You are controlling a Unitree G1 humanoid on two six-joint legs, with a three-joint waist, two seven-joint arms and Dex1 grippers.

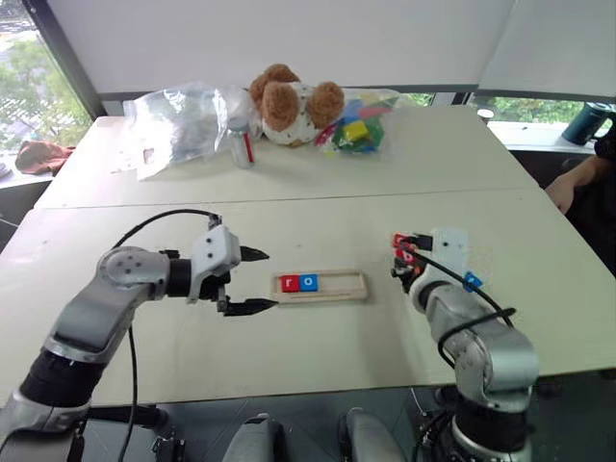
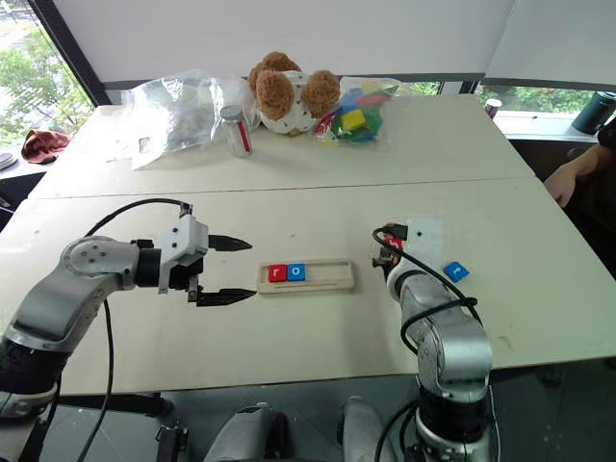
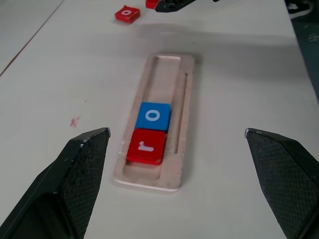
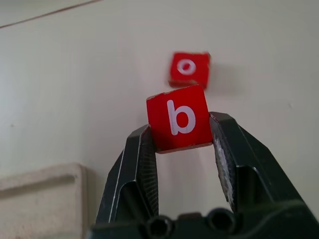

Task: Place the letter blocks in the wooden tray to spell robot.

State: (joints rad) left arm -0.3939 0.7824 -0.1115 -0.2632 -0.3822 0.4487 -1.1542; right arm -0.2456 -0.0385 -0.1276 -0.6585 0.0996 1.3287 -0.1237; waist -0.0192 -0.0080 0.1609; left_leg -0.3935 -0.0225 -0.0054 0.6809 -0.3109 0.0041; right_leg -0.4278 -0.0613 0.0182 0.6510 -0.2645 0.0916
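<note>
right gripper (image 4: 182, 137) gripping b block (image 4: 179, 118), two blocks (r, o) in tray (image 3: 154, 169)

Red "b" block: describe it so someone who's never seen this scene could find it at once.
Start at the wooden tray in the middle of the white table, then look to the right gripper beside it. The red "b" block is pinched between its black fingers, lifted off the table. The red "o" block lies loose on the table beyond it, and the red "r" block sits in the tray.
</note>
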